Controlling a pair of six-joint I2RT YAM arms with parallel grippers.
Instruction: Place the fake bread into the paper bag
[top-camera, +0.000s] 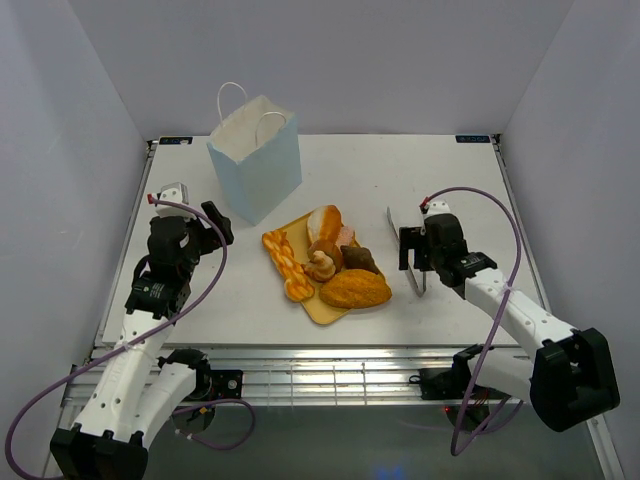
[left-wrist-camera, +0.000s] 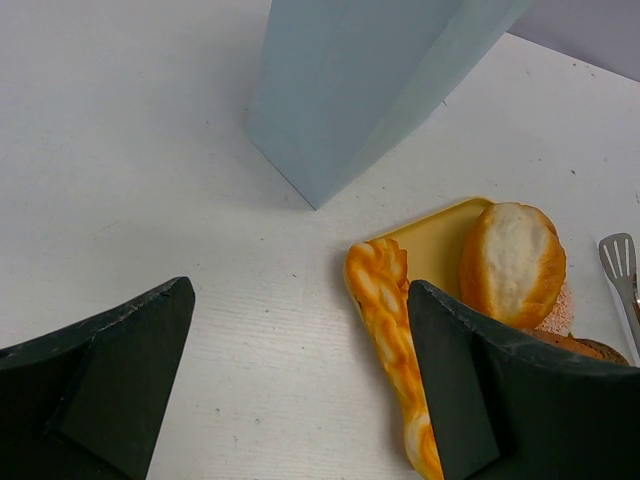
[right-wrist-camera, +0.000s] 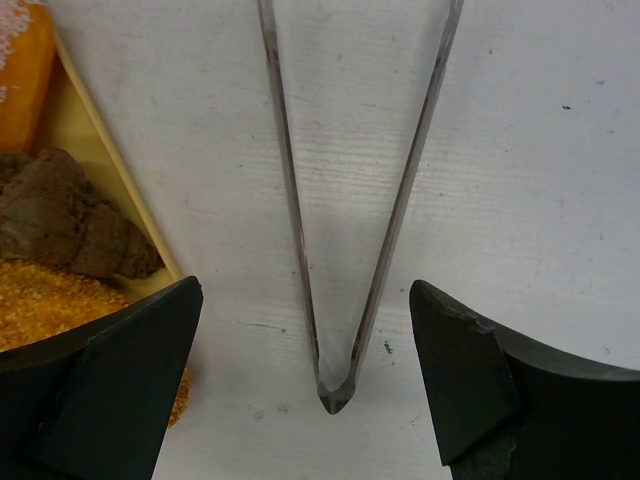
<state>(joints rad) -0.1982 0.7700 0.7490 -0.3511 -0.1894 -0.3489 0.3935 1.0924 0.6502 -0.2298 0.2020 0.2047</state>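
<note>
While both pincers stand wide and empty, the right gripper hangs over the long metal tongs and the left gripper over the white table. Fake bread pieces sit on the flat yellow tray, beside the upright pale blue paper bag.

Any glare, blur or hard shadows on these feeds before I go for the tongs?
Top external: even light, sharp, the paper bag casts only a faint shadow. Left wrist: orange braid crisp, no glare. Right wrist: tongs sharp, faint sheen, soft shadow beside their arms.
</note>
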